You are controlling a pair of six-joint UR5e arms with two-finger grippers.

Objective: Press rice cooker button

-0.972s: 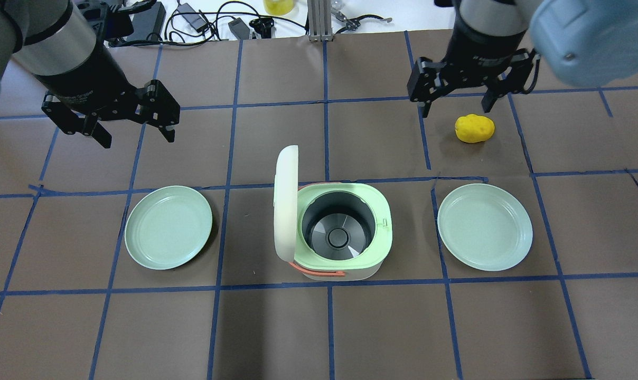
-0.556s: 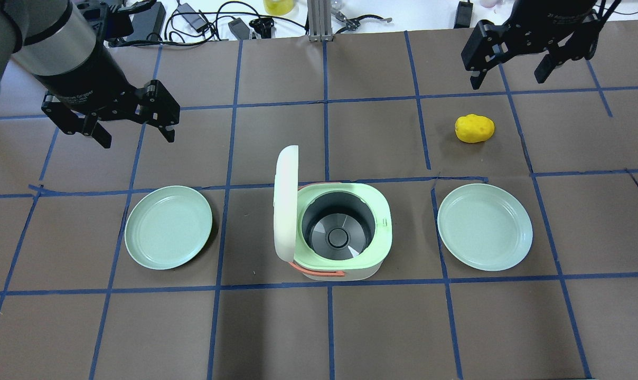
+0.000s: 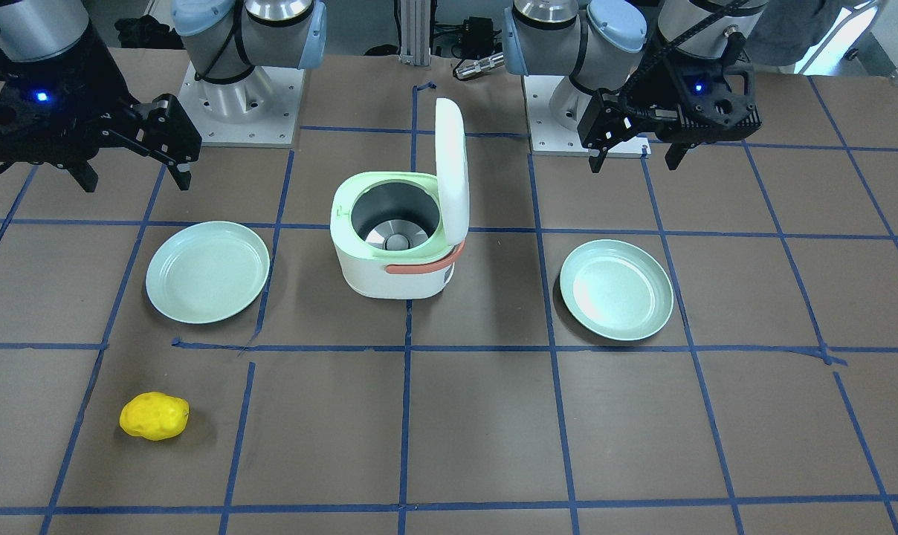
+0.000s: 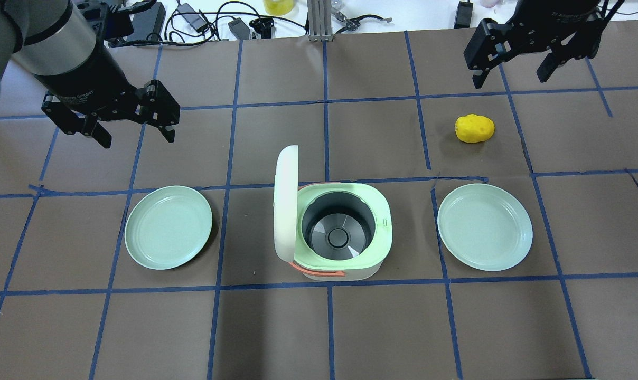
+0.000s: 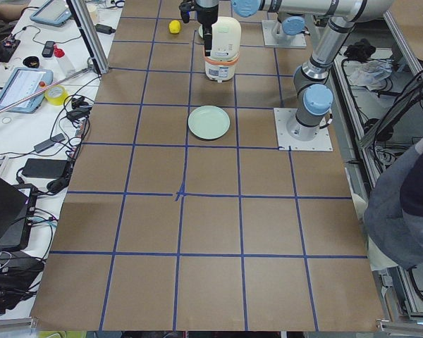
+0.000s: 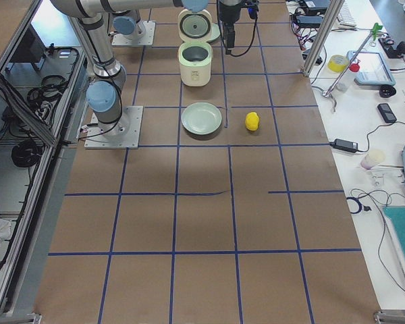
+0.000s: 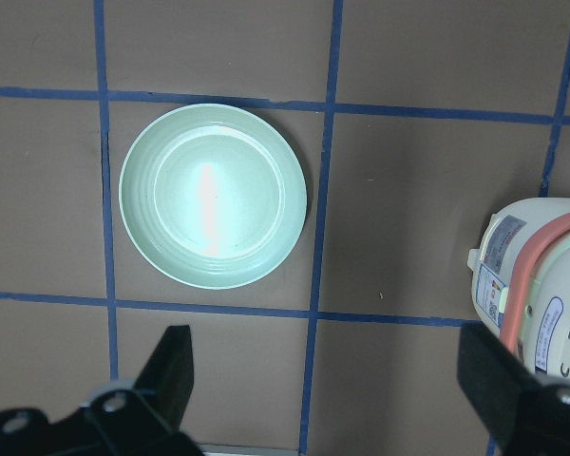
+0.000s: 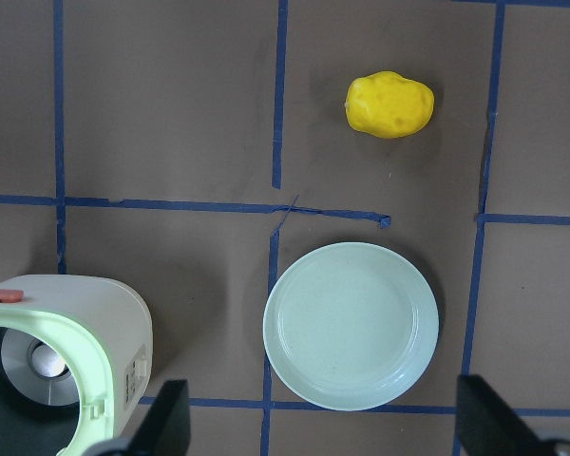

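Observation:
The white and pale green rice cooker stands mid-table with its lid swung up and its pot bare; it also shows in the front view. A small tab sits on its green rim. My left gripper is open and empty, in the air to the left of the cooker and apart from it. My right gripper is open and empty, high at the right. The left wrist view shows the cooker's side; the right wrist view shows its corner.
Two pale green plates flank the cooker, one left and one right. A yellow lumpy object lies beyond the right plate. Cables and gear lie past the table's far edge.
My right gripper has moved away from just above the yellow object, up and to the right in the overhead view. The left arm and the cooker have not moved.

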